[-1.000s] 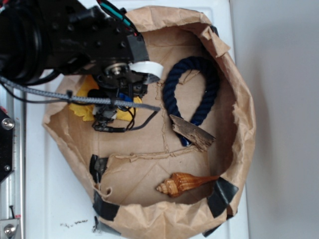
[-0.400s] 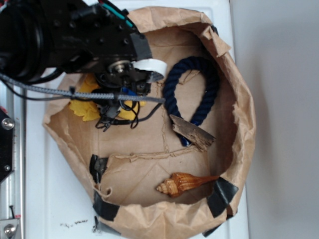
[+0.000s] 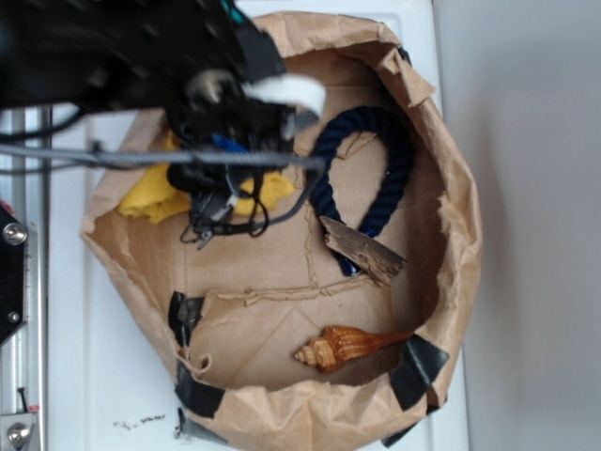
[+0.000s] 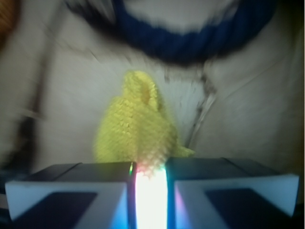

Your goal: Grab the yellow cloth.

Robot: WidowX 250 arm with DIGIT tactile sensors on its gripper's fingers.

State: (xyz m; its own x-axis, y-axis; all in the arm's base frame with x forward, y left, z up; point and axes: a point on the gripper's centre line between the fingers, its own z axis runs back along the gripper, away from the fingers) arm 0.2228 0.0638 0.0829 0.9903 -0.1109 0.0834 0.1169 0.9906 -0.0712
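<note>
The yellow cloth (image 4: 136,129) is pinched between my two fingers and hangs bunched beyond them, above the brown paper floor. My gripper (image 4: 150,191) is shut on its near end. From the exterior view the black arm covers most of the gripper (image 3: 222,184). The yellow cloth (image 3: 150,195) shows on both sides of the arm, at the upper left of the paper basin. The cloth's pinched part is hidden by the wrist and its cables.
A navy rope loop (image 3: 362,178) lies just right of the gripper, with a wood scrap (image 3: 362,249) at its lower end. A brown shell (image 3: 343,346) rests near the front. The crumpled paper wall (image 3: 460,235) rings everything, with black tape (image 3: 418,369) at the corners.
The arm has shifted up and to the right in the exterior view. The yellow cloth has moved with it and now spreads wider, showing more on the right side.
</note>
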